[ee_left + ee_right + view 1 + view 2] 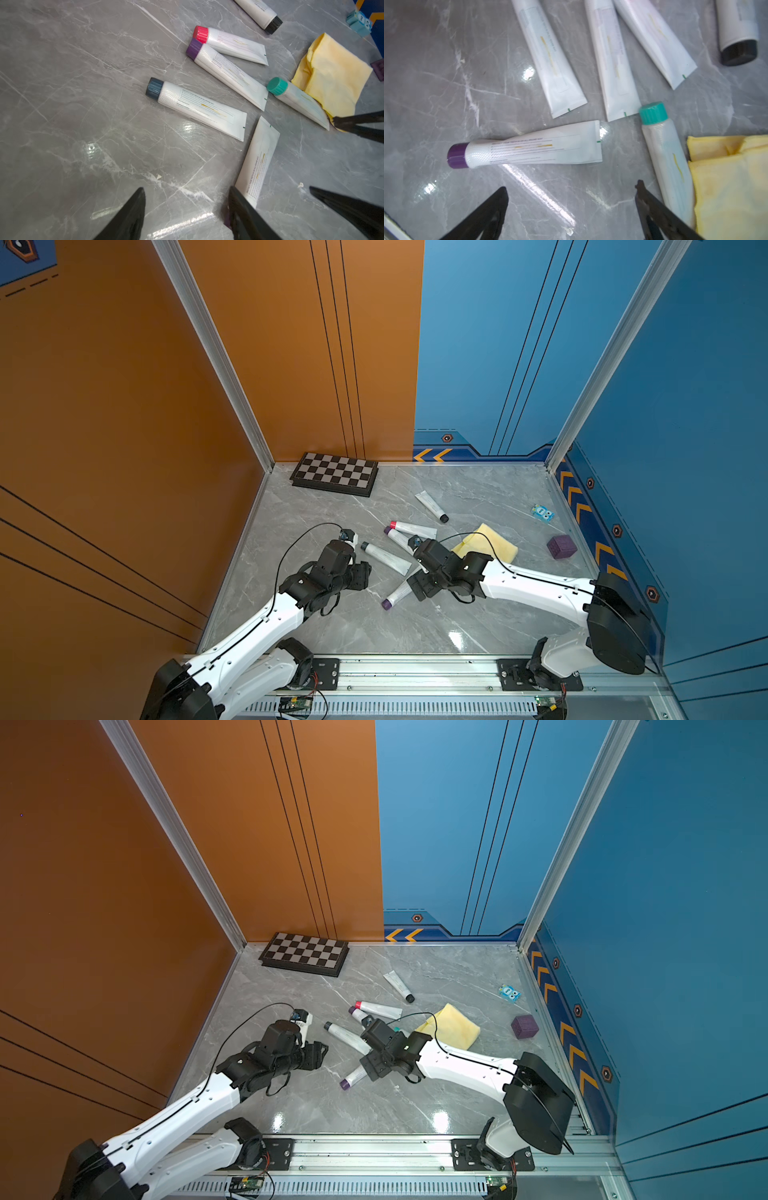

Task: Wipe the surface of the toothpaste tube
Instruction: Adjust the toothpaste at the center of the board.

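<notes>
On the grey marble counter [436, 83], the white purple-capped toothpaste tube [529, 147] looks light, squashy; pinch its shoulder. Left gripper [187, 188], right gripper [572, 185]: jaws apart, empty.

Bright, even overhead light with soft, short shadows. The polished grey marble bench [332, 626] throws white glare patches near its front edge in both top views (smaller streaks in the wrist views). The black right claw [571, 184] looks soft-edged close to its lens.
</notes>
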Available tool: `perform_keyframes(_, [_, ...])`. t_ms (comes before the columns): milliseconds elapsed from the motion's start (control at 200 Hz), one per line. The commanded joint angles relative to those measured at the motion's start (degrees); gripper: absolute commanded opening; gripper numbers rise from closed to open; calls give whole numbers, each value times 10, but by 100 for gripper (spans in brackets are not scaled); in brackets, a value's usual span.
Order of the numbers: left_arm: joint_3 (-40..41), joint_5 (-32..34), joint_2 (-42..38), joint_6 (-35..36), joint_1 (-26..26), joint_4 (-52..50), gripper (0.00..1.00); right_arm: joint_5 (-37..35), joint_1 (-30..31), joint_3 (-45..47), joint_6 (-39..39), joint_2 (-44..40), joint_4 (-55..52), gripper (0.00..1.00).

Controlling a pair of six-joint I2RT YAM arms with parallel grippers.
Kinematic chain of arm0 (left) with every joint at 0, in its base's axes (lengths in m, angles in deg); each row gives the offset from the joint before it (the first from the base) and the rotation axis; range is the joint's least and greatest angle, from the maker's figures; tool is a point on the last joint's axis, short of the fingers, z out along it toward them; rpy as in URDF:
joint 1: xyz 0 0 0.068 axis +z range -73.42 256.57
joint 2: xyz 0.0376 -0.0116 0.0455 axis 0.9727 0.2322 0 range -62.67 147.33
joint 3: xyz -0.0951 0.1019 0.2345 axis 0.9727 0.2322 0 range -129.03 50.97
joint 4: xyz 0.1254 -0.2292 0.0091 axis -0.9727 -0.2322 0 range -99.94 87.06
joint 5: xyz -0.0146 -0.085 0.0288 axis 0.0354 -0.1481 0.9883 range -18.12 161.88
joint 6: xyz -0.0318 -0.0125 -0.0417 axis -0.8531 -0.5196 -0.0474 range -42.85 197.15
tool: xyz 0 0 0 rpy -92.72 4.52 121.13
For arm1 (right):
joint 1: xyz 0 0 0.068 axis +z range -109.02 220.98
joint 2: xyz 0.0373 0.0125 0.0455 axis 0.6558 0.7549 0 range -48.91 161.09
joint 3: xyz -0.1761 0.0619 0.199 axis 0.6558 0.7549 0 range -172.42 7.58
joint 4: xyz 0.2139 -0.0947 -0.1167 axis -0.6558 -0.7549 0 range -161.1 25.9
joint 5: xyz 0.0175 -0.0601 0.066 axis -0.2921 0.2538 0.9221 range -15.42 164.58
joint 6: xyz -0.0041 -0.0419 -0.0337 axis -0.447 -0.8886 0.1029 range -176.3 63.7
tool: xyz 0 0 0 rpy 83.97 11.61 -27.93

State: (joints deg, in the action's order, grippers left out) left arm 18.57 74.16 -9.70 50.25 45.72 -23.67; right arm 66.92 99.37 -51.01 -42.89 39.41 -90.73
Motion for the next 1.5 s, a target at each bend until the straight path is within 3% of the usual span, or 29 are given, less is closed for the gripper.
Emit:
perform_keyframes(0, [18,-32,-11,-53,26,-2,65,1,32,-39,-66,41,-23,96])
perform_keyframes(365, [26,-52,-29,-65,65,-1,66,39,50,-89,-134,124,-53,94])
perform_keyframes(911, [25,-59,-30,-59,85,-1,67,25,34,-150,-134,222,-36,92])
perform_keyframes(1151, [30,-56,-32,-60,89,-1,67,88,-11,-169,-122,225,-9,82])
perform_keyframes(1496, [41,-93,-24,-65,86,25,67,109,-6,-142,-116,215,-6,72])
